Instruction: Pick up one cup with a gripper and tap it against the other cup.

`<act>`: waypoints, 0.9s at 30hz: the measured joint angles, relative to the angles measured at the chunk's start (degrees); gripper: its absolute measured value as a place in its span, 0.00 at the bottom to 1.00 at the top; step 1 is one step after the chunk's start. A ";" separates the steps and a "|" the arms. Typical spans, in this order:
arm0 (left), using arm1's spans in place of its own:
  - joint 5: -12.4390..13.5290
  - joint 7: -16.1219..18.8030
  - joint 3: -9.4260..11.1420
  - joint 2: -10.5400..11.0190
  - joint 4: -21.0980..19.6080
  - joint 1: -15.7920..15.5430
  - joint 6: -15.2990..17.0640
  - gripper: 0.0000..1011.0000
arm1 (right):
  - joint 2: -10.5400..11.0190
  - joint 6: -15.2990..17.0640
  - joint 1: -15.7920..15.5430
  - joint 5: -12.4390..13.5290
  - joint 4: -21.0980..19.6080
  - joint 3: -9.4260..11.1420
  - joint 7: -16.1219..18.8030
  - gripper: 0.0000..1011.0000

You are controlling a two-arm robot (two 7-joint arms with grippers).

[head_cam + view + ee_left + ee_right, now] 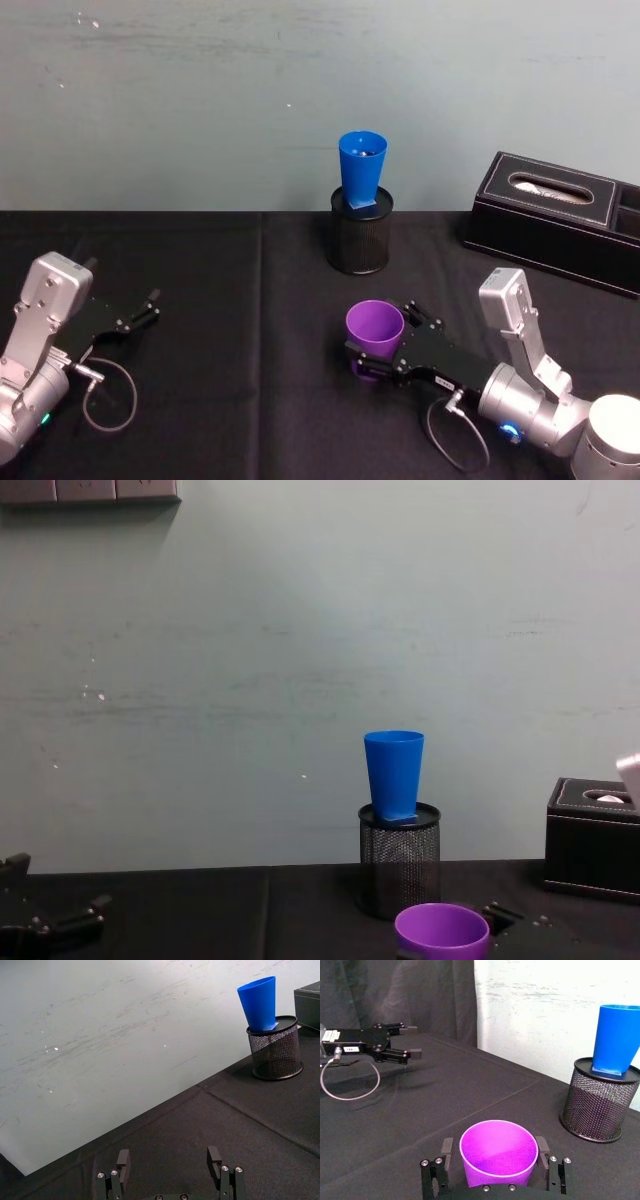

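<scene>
Head view showed the right hand (pixel 383 352) open around the purple cup (pixel 374 328); beyond, the blue cup (pixel 361 170) stood on a mesh holder (pixel 360 238), left hand (pixel 150 308) open

blue cup (pixel 361 170): base visible on top of mesh holder (pixel 360 240) | tissue box (pixel 560 215): right end cut off

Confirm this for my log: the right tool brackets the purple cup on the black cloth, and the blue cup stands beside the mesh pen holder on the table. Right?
Not quite. The blue cup stands on top of the mesh pen holder, not beside it; the chest view shows this plainly. The rest holds: the right tool brackets the purple cup on the black cloth.
</scene>
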 joint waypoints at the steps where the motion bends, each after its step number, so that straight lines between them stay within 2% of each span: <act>1: 0.00 0.00 0.00 0.00 0.00 0.00 0.00 0.99 | -0.07 0.00 0.07 -0.08 0.12 -0.01 -0.05 0.99; 14: 0.00 0.00 0.00 0.00 0.00 0.00 0.00 0.99 | -0.23 0.00 0.22 -0.21 0.33 -0.02 -0.21 0.97; 22: 0.00 0.00 0.00 0.00 0.00 0.00 0.00 0.99 | -0.20 0.01 0.18 -0.18 0.27 -0.02 -0.20 0.80; 27: 0.00 0.00 0.00 0.00 0.00 0.00 0.00 0.99 | -0.17 0.02 0.16 -0.16 0.23 -0.02 -0.19 0.77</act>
